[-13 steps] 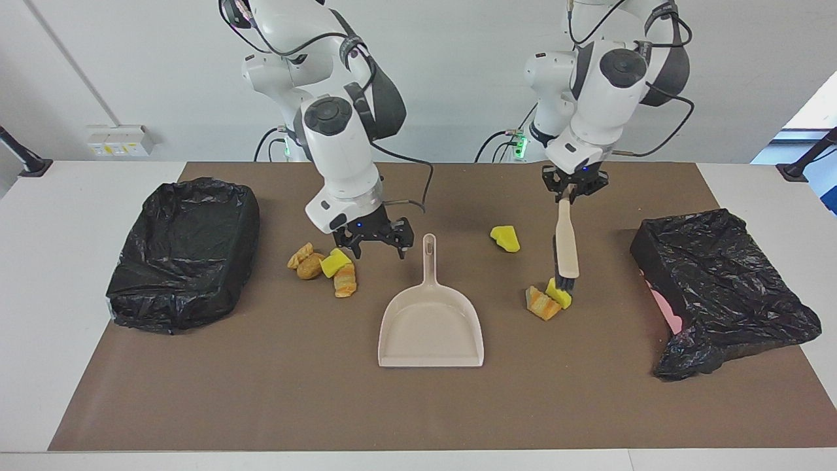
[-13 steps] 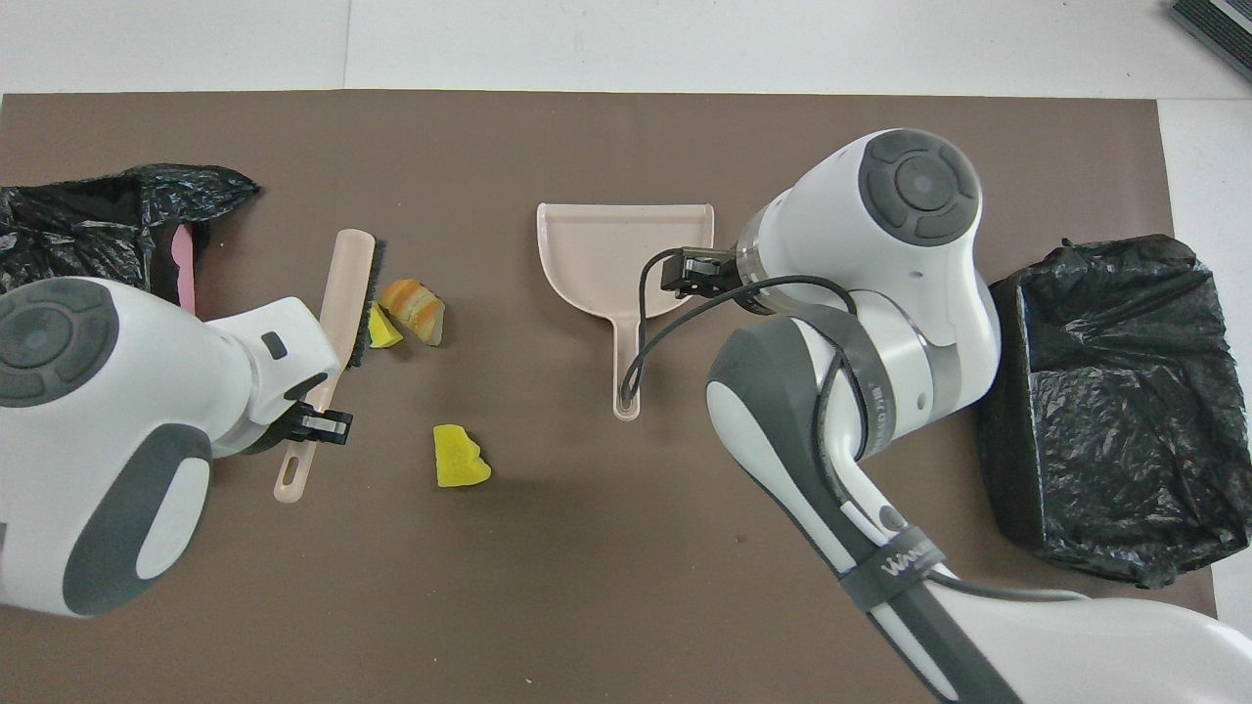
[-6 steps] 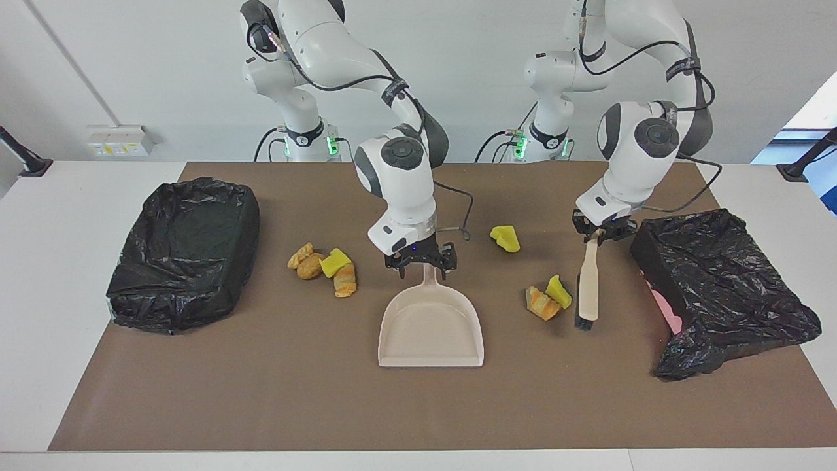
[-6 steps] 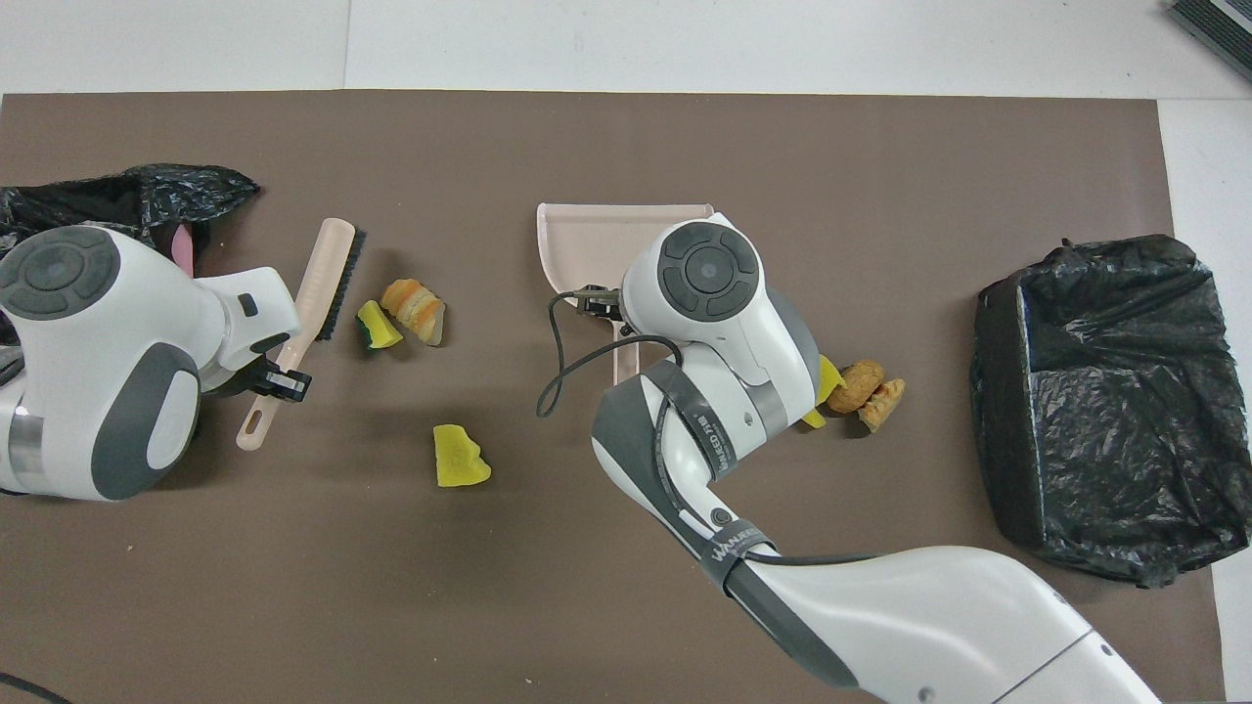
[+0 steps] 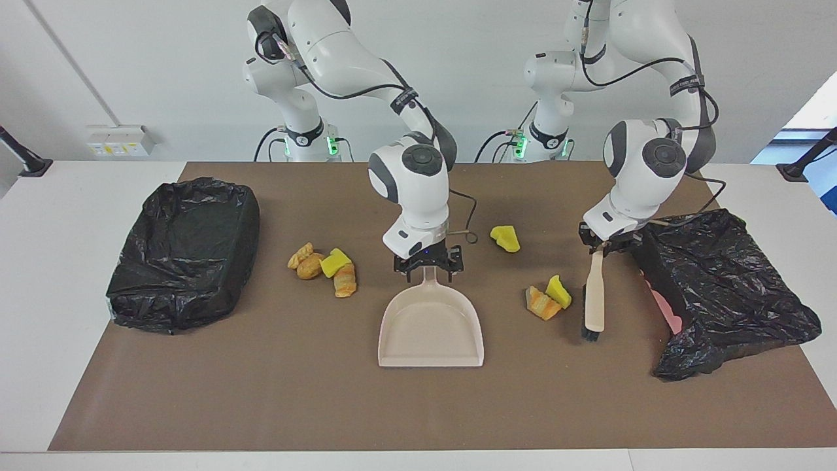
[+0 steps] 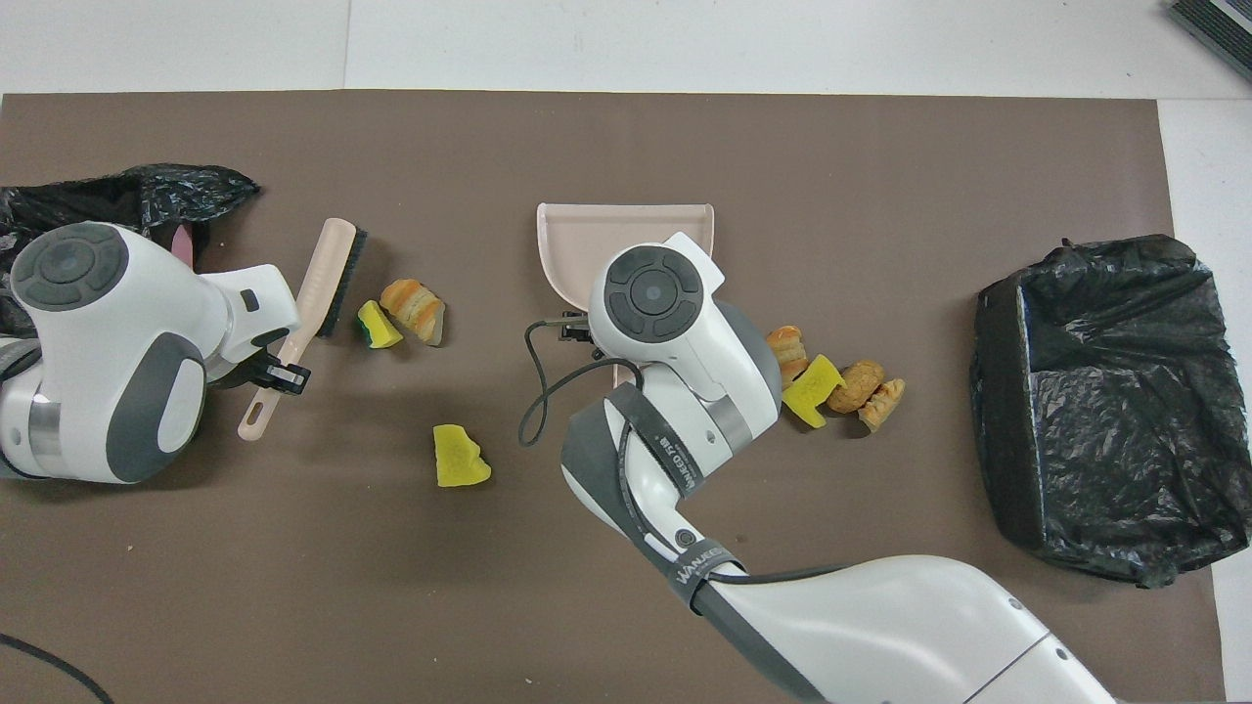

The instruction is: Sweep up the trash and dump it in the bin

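The beige dustpan (image 5: 431,327) lies flat mid-mat, also in the overhead view (image 6: 626,235). My right gripper (image 5: 428,269) is low over its handle, fingers open on either side. My left gripper (image 5: 603,243) is shut on the brush (image 5: 594,297), whose bristles hover just above the mat beside two chunks of trash (image 5: 548,297). From overhead the brush (image 6: 328,274) is beside that pair (image 6: 401,313). One yellow chunk (image 5: 505,238) lies alone nearer the robots. Several chunks (image 5: 324,265) cluster beside the dustpan handle toward the right arm's end, also seen overhead (image 6: 831,381).
A bin lined with a black bag (image 5: 186,252) stands at the right arm's end of the mat, also seen overhead (image 6: 1105,401). Another black-bagged bin (image 5: 719,281) lies tilted at the left arm's end, close to the brush.
My right gripper moved from over the trash cluster to the dustpan handle and came down. My left gripper carried the brush away from the two chunks, toward the tilted bin.
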Controlling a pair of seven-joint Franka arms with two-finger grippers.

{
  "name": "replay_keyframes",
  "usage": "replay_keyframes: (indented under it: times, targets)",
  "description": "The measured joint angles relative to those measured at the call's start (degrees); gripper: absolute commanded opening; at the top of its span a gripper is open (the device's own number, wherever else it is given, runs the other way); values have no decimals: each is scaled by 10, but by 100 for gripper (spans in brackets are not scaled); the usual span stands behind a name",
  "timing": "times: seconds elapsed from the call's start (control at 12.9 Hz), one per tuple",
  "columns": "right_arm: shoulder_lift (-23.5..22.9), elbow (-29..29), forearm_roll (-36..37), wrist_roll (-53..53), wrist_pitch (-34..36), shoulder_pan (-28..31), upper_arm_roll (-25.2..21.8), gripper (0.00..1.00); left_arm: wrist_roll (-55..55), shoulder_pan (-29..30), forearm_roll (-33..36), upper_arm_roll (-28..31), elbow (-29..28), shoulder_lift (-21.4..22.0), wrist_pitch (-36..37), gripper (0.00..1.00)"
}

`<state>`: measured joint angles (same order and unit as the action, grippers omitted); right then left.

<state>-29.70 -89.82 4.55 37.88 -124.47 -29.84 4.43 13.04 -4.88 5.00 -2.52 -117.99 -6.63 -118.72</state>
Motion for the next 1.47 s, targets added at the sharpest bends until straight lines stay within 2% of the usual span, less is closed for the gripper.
replay_keyframes:
  times: [0.23, 0.31, 0.39, 0.54, 0.62, 0.7, 1.01, 1.32, 1.47]
  targets:
    - [4, 0, 1, 0, 20, -9, 0, 100, 8, 0, 0, -1, 0, -1, 5, 0]
    - [4, 0, 2, 0, 20, -9, -1, 88, 10, 0, 0, -2, 0, -1, 15, 0]
    - [4, 0, 2, 0, 19, -8, -1, 70, 11, -1, 0, -3, 0, 0, 28, 0]
    - [4, 0, 3, 0, 19, -7, -3, 43, 12, -1, 0, -7, 0, 0, 44, 0]
    - [4, -1, 3, 0, 19, -6, -3, 12, 13, -2, 0, -10, 0, 0, 48, 0]
    - [4, -2, 3, 0, 20, -6, -3, 0, 13, -8, 0, -13, 0, 1, 49, 0]
    - [5, -3, 3, -14, 33, -1, -4, 0, 12, -28, 0, -42, -2, 2, 52, 0]
    - [10, -2, -11, -245, 38, 27, -4, 0, -24, -31, 0, -100, -9, 13, 91, 0]
    - [22, -2, -12, -358, 68, 46, -4, 0, -64, -32, 0, -123, -9, 21, 112, 0]
